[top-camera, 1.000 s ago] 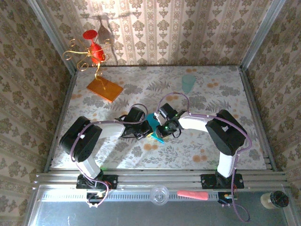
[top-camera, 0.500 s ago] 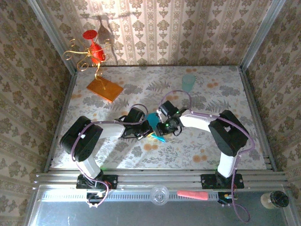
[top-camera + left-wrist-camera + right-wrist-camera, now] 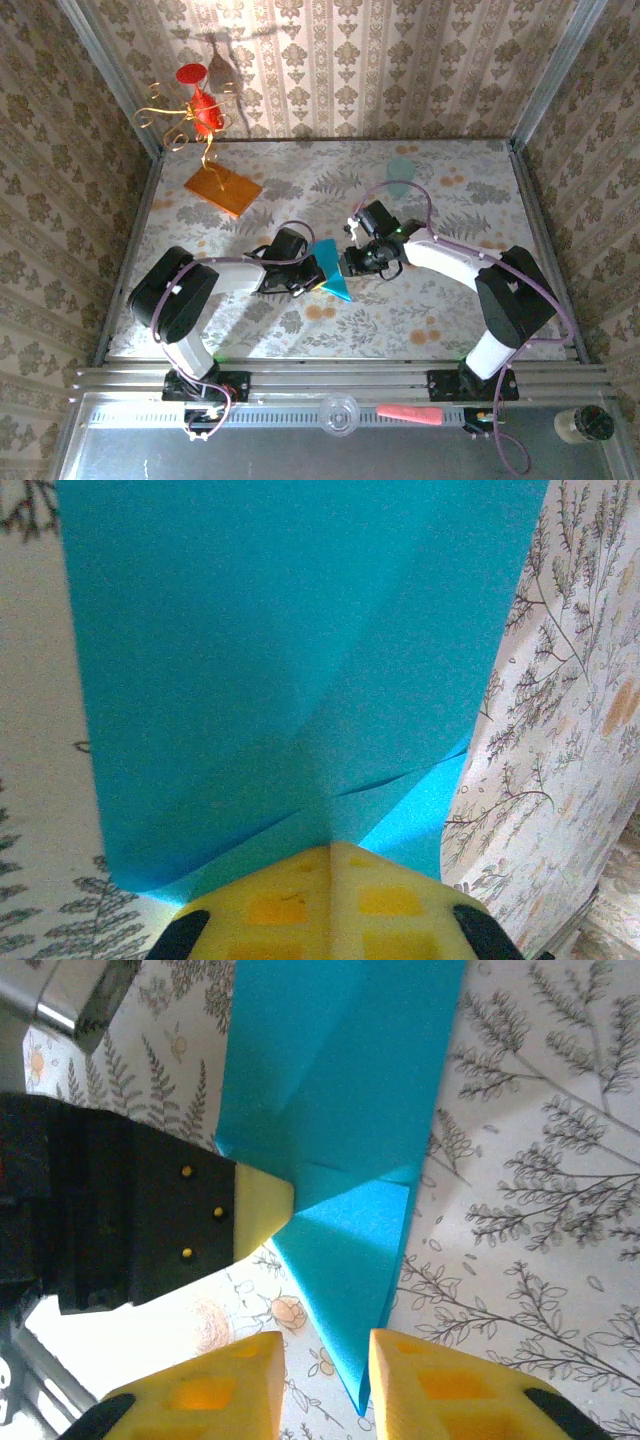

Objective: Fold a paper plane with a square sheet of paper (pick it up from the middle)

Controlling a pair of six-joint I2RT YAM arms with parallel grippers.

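Observation:
The teal-blue sheet of paper (image 3: 329, 272) is folded into a pointed, plane-like shape with diagonal creases. It sits at the table's middle, its point toward the near side. My left gripper (image 3: 312, 273) is shut on its left edge; in the left wrist view the paper (image 3: 300, 660) fans out from the closed yellow pads (image 3: 335, 852). My right gripper (image 3: 351, 263) is just right of the paper. In the right wrist view its fingers (image 3: 325, 1348) stand open, the paper's tip (image 3: 352, 1290) lies in the gap unclamped, and the left gripper's pad (image 3: 262, 1205) pinches the fold.
An orange slab (image 3: 222, 188) lies at the back left below a red and gold wire ornament (image 3: 198, 110). A pale mint cup (image 3: 400, 177) stands at the back, behind the right arm. Patterned walls close in three sides.
My right gripper has let go and lifted up off the paper, its arm swinging outward. The left gripper stays shut on the paper in place.

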